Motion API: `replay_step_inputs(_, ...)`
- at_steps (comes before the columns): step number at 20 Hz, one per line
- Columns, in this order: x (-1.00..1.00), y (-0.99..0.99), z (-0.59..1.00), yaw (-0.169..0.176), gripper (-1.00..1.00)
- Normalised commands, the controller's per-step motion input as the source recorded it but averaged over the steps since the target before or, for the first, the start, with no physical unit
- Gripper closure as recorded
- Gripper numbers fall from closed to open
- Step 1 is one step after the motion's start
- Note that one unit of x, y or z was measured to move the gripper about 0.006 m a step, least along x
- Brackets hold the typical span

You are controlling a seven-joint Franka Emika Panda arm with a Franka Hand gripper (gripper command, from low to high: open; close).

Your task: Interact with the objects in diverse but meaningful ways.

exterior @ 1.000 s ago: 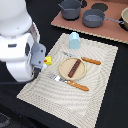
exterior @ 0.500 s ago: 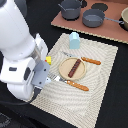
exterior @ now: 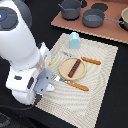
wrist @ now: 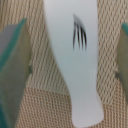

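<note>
Stick (exterior: pixel 74 68), dark brown, lies on the plate (exterior: pixel 63 66), long axis diagonal across it, apparently untouched; blue cup (exterior: pixel 74 39) stands at the placemat's (exterior: pixel 102 75) far edge. Gripper (wrist: pixel 75 60) hangs part open, holding a white utensil blade (wrist: pixel 75 55). Judged: grasp already made, utensil being carried.

arm: white Panda arm (exterior: pixel 20 50) bent low at the exterior view's left | wrist: pointing down | gripper (wrist: pixel 70 70): jaws part open, fingers (wrist: pixel 15 75) apart, holding a white utensil
</note>
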Motion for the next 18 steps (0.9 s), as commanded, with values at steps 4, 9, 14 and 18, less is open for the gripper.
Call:
replay_step_inputs(4,0.20,0.49,1.00,0.037,-1.00)
replay_step_inputs(9,0.37,0.73,0.82,0.054,-1.00)
replay_step_inputs(14,0.42,0.84,0.62,0.047,-1.00)
replay_step_inputs(18,0.42,0.82,0.49,0.043,-1.00)
